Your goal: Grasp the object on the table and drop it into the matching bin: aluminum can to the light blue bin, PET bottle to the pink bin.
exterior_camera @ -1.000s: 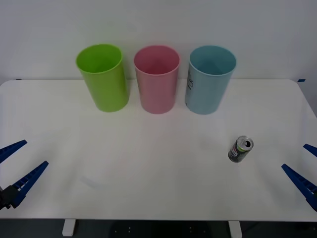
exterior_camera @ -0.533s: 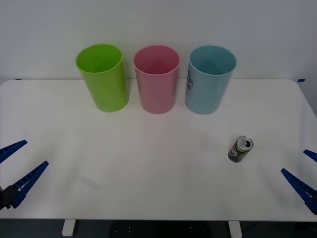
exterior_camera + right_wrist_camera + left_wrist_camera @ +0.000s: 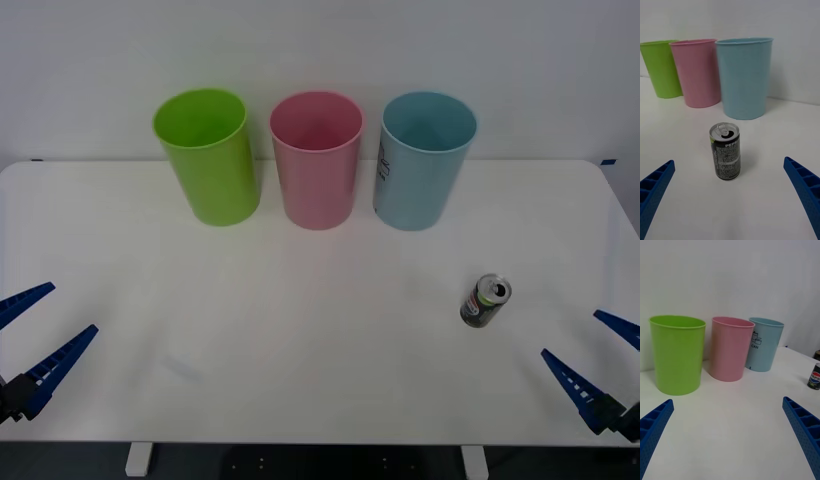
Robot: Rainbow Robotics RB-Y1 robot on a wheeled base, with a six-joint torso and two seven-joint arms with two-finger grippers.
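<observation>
The right gripper (image 3: 730,195) is holding its fingers wide apart, the aluminum can (image 3: 725,152) standing untouched between and beyond them on open surface (image 3: 320,330); the left gripper (image 3: 35,335) is idling spread near the edge.

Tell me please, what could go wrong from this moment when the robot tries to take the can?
1. The aluminum can stands upright and alone on the table; if one finger of the open right gripper touches it first, it may tip and roll away.
2. The light blue bin stands very close to the pink bin, so an imprecise drop could land in the wrong one.
</observation>
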